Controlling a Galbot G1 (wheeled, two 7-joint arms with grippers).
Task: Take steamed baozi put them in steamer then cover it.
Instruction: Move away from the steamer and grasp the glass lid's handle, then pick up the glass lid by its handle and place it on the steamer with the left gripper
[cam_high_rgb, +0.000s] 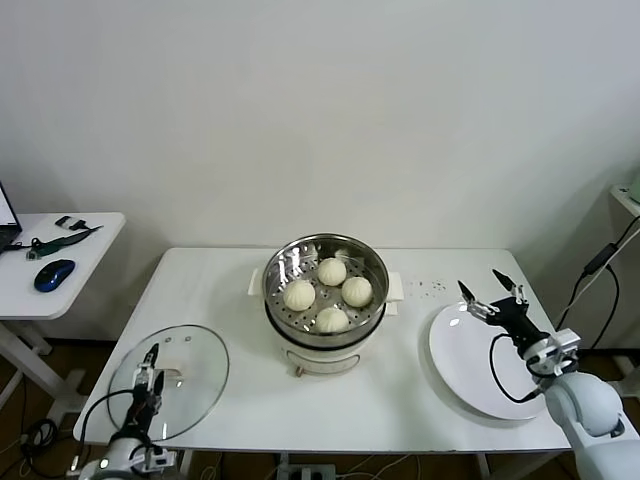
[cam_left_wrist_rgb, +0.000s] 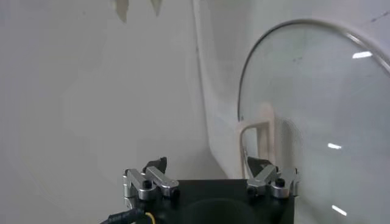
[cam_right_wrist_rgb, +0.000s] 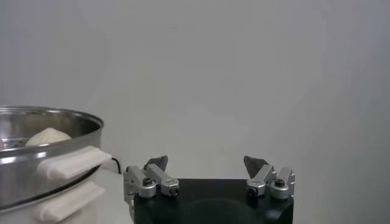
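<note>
Left gripper of mine hangs at the bench's seven o'clock corner, jaws spread, just at the white handle of the cover, which lies flat there. At bench centre sits the steamer, uncovered, with four steamed baozi inside. My right gripper hovers released at three o'clock over the far rim of a white plate.
</note>
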